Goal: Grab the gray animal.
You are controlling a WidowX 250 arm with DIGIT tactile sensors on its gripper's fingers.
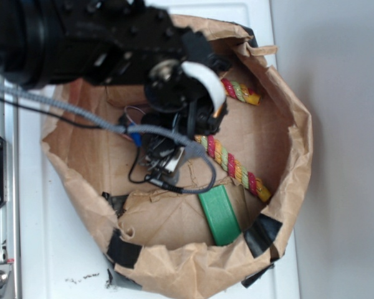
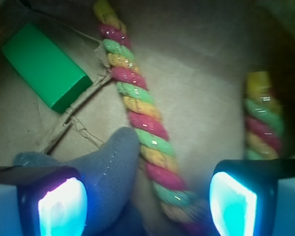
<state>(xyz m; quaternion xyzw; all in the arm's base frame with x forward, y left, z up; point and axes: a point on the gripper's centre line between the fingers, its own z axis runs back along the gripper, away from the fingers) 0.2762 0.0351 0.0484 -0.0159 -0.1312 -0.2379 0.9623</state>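
Between the two glowing fingertips at the bottom of the wrist view lies the gray animal [image 2: 105, 182], a soft knitted-looking gray shape that rises from the lower edge and leans away from the left pad, with a second gray bulge showing just above that pad. Its ears and string cannot be made out here, and in the exterior view it is mostly hidden under the arm. The hand [image 2: 147, 199] has its two pads well apart, the left pad [image 2: 61, 206] close against the gray fabric and the right pad [image 2: 233, 204] clear of it; whether either pad actually presses the animal I cannot tell. Just right of the animal, touching or nearly touching it, runs the striped rope cane [image 2: 137, 113], twisted in pink, green and yellow, slanting from the top of the wrist view down toward the gap between the pads; its other leg [image 2: 263, 118] stands near the right pad. Up and left of the animal, apart from it, lies the green block [image 2: 44, 66] on the brown paper floor. From the exterior view, everything sits inside a crumpled brown paper bag [image 1: 296, 124] patched with black tape, the green block [image 1: 221, 215] near its front wall, the rope [image 1: 237, 168] crossing the middle, and the black arm [image 1: 112, 43] reaching down into it over a white worktop [image 1: 62, 274].
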